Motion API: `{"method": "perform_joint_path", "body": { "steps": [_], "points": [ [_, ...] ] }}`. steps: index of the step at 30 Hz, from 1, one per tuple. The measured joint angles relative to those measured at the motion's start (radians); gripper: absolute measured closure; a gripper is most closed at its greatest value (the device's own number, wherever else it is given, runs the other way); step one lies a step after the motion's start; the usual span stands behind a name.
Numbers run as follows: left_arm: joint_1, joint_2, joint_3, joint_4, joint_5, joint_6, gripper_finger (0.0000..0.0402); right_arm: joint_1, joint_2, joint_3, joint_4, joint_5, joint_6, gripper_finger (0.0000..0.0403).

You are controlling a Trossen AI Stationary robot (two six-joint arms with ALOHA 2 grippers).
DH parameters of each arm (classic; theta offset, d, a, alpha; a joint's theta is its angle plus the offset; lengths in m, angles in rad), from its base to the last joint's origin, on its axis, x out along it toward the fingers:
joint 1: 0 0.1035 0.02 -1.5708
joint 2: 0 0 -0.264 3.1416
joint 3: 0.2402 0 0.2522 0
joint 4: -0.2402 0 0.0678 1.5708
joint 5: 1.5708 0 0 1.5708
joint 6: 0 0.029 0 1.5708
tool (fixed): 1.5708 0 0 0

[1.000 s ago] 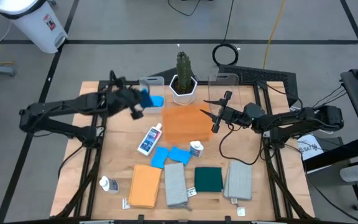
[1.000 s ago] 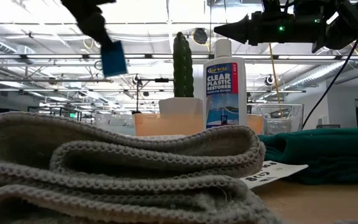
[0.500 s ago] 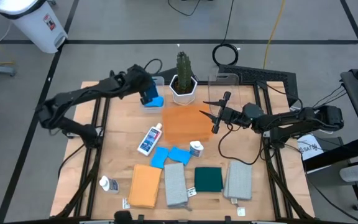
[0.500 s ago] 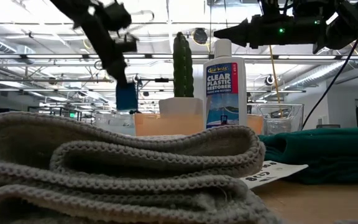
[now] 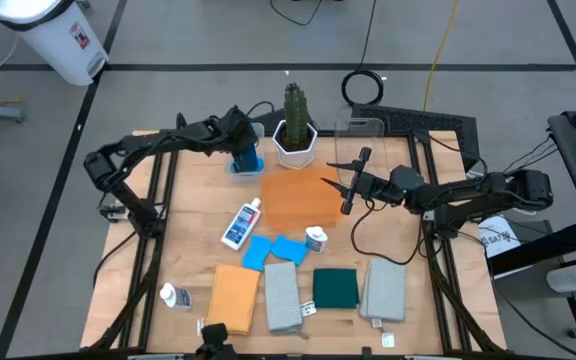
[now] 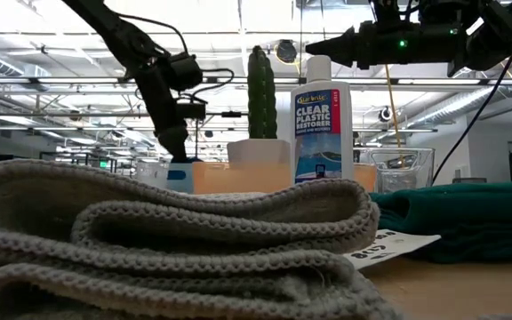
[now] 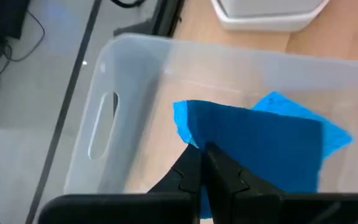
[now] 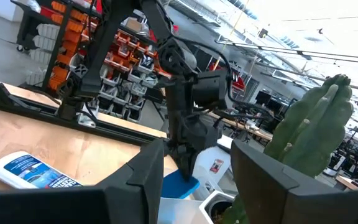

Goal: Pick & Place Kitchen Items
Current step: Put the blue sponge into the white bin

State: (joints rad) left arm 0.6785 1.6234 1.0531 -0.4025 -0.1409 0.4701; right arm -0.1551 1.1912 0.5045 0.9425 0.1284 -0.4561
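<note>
My left gripper [image 5: 243, 150] is shut on a bright-blue sponge [image 7: 253, 137] inside the clear plastic bin [image 7: 104, 118] left of the cactus [image 5: 294, 125]. It also shows in the low view [image 6: 174, 147], with the sponge [image 6: 180, 175] below it. A second, lighter blue sponge [image 7: 337, 134] lies on the bin floor. My right gripper [image 5: 346, 185] is open and empty above the orange tray [image 5: 298, 200]. On the table lie two blue sponges [image 5: 271, 249], white bottles [image 5: 241, 222], and folded cloths in orange [image 5: 233, 298], grey [image 5: 282, 295] and dark green [image 5: 335, 288]. My left gripper pinches the sponge's upper edge [image 7: 219, 140] between its two fingers [image 7: 194, 165], coming from above and pointing down. The sponge hangs below the fingers, inside the bin walls. I cannot tell whether its lower end touches the other sponge.
A second clear bin [image 5: 358, 130] stands at the far right of the cactus pot. A small bottle [image 5: 315, 238] stands near the tray's front corner, and another [image 5: 173, 295] lies at the front left. A second grey cloth [image 5: 383, 290] lies at the front right.
My left gripper has carried the blue sponge toward the far edge and the cactus, then down into the clear bin. It has stayed shut on the sponge. My right gripper has kept still.
</note>
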Motion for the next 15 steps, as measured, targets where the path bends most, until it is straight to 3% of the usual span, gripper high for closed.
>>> {"method": "perform_joint_path", "body": {
  "steps": [8, 15],
  "points": [
    [-0.006, 0.028, 0.000, 0.040, -0.049, -0.006, 0.0353, 0.000, 0.000, 0.000, -0.001, 0.000, 0.000, 0.0248],
    [-0.032, 0.028, 0.000, 0.064, -0.183, -0.023, 0.0298, 0.000, 0.000, 0.000, -0.002, 0.000, 0.000, 0.0248]
  ]
}}
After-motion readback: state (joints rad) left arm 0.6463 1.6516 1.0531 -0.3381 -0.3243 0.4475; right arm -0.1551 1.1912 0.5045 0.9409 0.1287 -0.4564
